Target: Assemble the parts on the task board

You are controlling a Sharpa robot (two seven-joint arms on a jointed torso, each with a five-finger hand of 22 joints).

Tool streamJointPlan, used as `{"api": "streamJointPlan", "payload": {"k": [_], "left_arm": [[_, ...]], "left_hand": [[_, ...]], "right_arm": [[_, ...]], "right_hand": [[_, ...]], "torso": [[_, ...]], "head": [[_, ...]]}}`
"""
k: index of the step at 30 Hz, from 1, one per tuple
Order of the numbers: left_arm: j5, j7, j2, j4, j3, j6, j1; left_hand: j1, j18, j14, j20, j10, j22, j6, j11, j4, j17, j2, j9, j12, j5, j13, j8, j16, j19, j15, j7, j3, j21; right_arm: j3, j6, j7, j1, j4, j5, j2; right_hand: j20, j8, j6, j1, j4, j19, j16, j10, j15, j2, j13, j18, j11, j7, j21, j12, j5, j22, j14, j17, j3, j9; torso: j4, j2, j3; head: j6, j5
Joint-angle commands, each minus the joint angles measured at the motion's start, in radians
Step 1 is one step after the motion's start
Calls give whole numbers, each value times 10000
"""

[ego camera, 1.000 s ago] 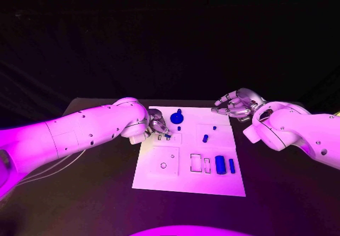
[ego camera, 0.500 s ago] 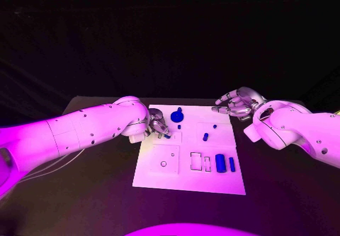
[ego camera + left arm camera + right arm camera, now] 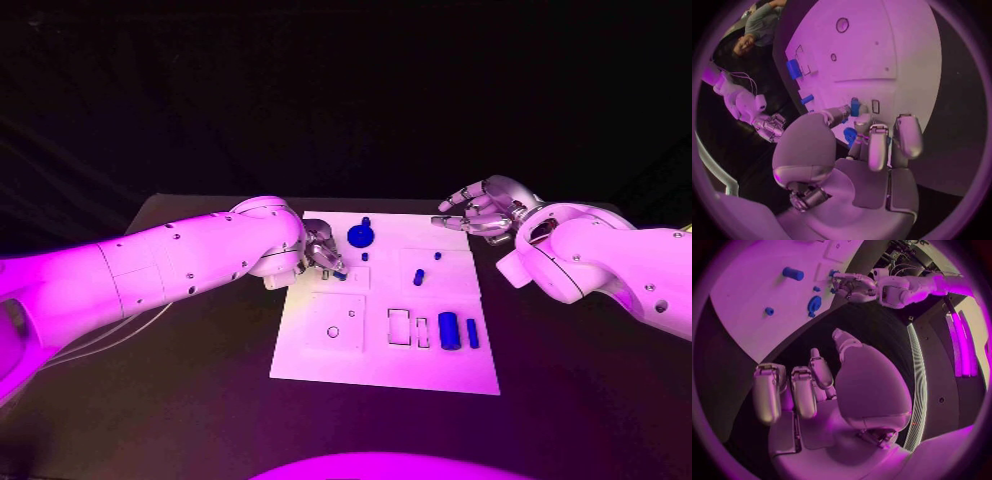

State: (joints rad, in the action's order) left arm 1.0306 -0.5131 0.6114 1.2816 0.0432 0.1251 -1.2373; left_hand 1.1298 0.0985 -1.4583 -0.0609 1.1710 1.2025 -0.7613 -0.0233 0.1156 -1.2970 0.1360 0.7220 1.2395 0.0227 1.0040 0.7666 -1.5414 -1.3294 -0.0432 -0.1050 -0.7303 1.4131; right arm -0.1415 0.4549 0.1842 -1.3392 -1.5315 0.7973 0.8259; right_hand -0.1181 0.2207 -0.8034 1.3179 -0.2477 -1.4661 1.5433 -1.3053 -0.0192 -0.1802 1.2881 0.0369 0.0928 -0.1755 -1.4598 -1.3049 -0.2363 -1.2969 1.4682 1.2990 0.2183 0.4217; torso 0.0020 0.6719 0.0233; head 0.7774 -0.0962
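Your left robot hand (image 3: 856,150) has held its pinched small blue part (image 3: 854,107) nearly still over the task board (image 3: 378,365) beside the slot; right robot hand (image 3: 483,212) stays empty, fingers apart.

The left arm reaches in across the table, its left hand (image 3: 323,252) lowered with fingers (image 3: 877,147) curled downward and the thumb pinching a small blue part (image 3: 854,106) against a fingertip. The right arm bends at the far side, its right hand (image 3: 483,212) raised with fingers (image 3: 803,390) loosely curled, holding nothing.
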Motion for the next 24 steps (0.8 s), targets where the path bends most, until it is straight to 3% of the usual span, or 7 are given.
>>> {"api": "streamJointPlan", "payload": {"k": [1,14,24], "left_arm": [[19,-6,-13,2,4,-18,1],[24,-52,6,25,13,429,2],[24,-57,-4,18,15,366,2]], "left_hand": [[66,-227,-1021,21,551,171,-239,247,-413,-2507,-137,1471,171,290,191,941,-191,-144,-112,384,-1537,136],[5,-237,-1050,31,607,219,-281,268,-457,-2570,-137,1508,198,292,227,976,-219,-180,-127,408,-1589,158],[-43,-240,-1066,39,648,233,-320,283,-497,-2603,-132,1534,216,297,251,1004,-234,-191,-139,424,-1628,164]], "right_arm": [[2,-23,-15,6,-10,23,0],[2,-56,-2,9,-3,33,9],[1,-53,-2,15,4,39,5]], "right_hand": [[35,197,35,233,-237,-486,-80,185,64,88,-46,-66,-26,5,107,84,-164,-1943,831,1995,-31,20],[35,197,35,233,-237,-486,-80,185,64,88,-46,-66,-26,5,107,84,-164,-1943,831,1995,-31,20],[35,197,35,233,-237,-486,-80,185,64,88,-46,-66,-26,5,107,84,-164,-1943,831,1995,-31,20]], "torso": [[9,-6,3],[3,-7,12],[2,-7,15]], "head": [[11,3],[38,6],[50,1]]}}
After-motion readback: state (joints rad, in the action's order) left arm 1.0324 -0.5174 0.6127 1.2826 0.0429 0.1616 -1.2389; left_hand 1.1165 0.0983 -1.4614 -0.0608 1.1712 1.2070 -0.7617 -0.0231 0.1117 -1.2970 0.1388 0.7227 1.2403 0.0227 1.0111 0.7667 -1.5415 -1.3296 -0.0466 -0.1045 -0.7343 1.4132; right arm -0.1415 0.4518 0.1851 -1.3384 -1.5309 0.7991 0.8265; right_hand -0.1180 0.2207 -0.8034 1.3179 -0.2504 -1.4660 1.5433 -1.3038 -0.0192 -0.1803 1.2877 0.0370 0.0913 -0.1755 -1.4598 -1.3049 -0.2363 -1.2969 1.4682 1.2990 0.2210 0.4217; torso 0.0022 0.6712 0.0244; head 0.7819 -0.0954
